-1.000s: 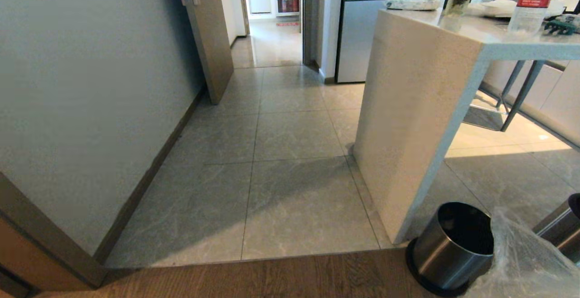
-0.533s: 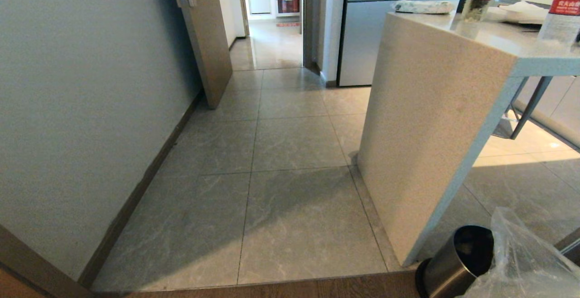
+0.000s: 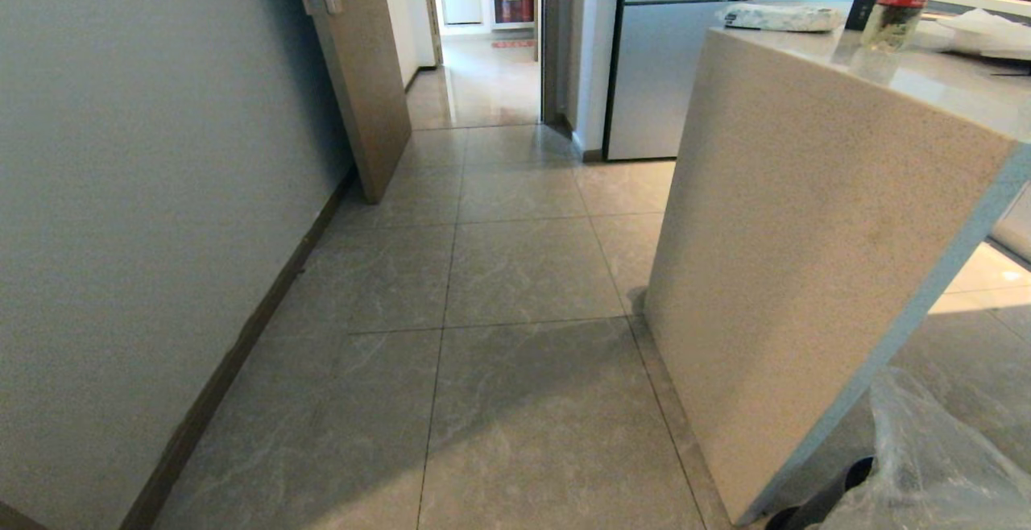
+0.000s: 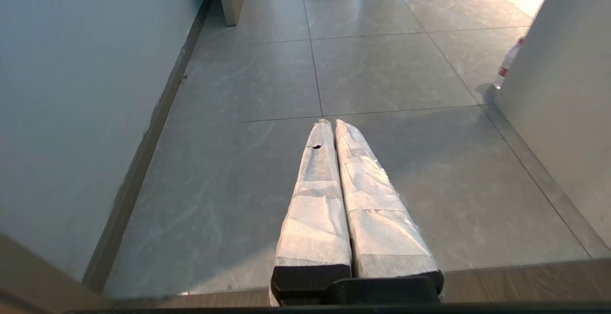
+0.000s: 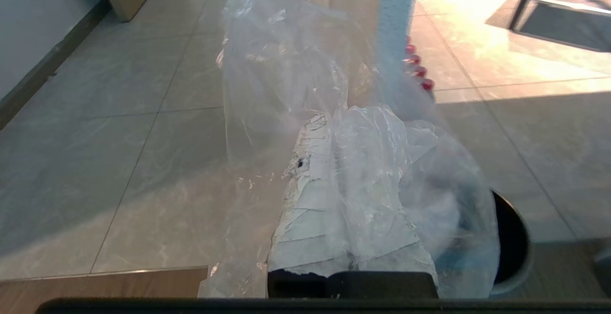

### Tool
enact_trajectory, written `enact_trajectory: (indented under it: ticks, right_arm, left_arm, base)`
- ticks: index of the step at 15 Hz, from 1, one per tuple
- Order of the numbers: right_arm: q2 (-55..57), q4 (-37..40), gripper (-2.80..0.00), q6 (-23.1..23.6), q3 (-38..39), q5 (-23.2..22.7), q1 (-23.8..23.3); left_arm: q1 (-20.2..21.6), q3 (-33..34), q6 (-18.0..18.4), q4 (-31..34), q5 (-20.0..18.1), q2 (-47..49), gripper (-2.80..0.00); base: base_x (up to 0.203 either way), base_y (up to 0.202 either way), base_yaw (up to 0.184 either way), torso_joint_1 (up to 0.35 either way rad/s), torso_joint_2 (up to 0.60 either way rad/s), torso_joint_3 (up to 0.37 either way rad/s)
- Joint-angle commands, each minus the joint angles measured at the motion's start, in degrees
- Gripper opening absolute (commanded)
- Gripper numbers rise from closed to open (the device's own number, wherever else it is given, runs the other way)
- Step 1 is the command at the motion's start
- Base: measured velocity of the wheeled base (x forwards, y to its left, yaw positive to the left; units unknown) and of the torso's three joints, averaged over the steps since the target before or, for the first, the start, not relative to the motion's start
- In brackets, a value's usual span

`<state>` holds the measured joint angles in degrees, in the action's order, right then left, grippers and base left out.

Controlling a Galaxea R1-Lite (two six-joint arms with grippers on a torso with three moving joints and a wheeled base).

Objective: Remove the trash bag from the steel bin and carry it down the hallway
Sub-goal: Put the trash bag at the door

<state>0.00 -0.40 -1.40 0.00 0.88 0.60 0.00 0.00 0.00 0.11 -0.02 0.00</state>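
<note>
Below my right claw (image 5: 334,128) the trash bag (image 5: 305,89) hangs clamped between closed fingers, already out of the steel bin (image 5: 513,242) at the wood floor's edge. I see the hallway (image 3: 491,87) straight ahead; left claw (image 4: 332,125) shut, empty, so I judge the right arm carries.

Ahead I see a beige stone counter (image 3: 805,232) on my right, its end panel standing on the tiles. On top sit a red-labelled bottle (image 3: 898,2) and a wrapped bundle (image 3: 777,17). Steel fridge (image 3: 668,55) stands behind the counter. A brown door (image 3: 354,71) stands open by the grey wall (image 3: 145,192) on my left. Red-capped bottles (image 5: 417,63) stand beside the counter base.
</note>
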Motion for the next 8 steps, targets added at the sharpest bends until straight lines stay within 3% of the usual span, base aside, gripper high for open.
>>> enact_trajectory:
  ticks: [1, 8]
  right_arm:
    - [0.1, 0.0, -2.8, 0.0, 0.1, 0.0, 0.0]
    - [0.1, 0.0, -2.8, 0.0, 0.1, 0.0, 0.0]
  left_arm:
    - [0.0, 0.0, 0.0, 0.0, 0.0, 0.0, -2.8]
    - [0.0, 0.0, 0.0, 0.0, 0.0, 0.0, -2.8]
  base:
    - [0.098, 0.0, 0.002, 0.002, 0.01, 0.002]
    - [0.0, 0.0, 0.0, 0.0, 0.0, 0.0]
